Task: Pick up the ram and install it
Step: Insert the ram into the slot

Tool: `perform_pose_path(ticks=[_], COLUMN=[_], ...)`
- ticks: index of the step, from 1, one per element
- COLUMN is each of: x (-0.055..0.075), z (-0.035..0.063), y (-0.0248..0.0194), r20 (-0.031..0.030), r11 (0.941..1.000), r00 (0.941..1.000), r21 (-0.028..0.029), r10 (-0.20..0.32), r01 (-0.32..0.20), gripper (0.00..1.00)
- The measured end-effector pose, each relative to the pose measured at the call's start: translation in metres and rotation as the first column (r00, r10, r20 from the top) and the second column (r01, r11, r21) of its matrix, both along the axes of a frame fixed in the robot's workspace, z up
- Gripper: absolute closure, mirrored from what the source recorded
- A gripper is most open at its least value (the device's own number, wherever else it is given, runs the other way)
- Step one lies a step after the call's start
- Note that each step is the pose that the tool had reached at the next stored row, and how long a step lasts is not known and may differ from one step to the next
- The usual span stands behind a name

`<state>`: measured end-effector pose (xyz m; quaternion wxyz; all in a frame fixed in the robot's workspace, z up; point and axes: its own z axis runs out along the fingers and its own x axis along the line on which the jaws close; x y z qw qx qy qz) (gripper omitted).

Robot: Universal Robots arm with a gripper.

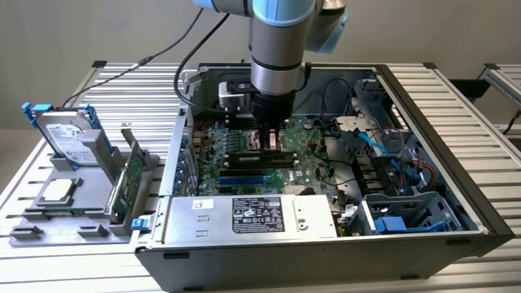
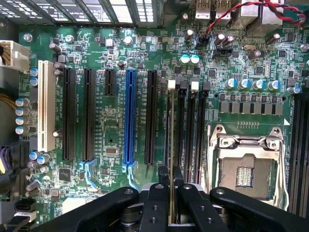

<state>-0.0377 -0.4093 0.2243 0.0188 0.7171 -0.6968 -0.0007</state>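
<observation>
Your fingers (image 2: 157, 203) pinch the ram (image 2: 172, 125) edge-on over the black memory slots (image 2: 183, 130); if it's skewed to its slot, pressing could jam or bend it

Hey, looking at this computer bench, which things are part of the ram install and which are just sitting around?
In the job: ram, clamped edge-on in the gripper; memory slots on the motherboard beneath it.
Lying about: hard drive, expansion card and processor chip on the grey tray; power supply in the case.
</observation>
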Motion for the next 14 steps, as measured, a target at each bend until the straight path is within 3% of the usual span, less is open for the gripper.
perform_pose_path(ticks=[14], x=[0.0011], z=[-0.0014], y=[-0.0001], r20=[-0.0001], r11=[1.0], r00=[1.0], r21=[-0.0002], r10=[-0.005], r01=[0.005], gripper=[0.86])
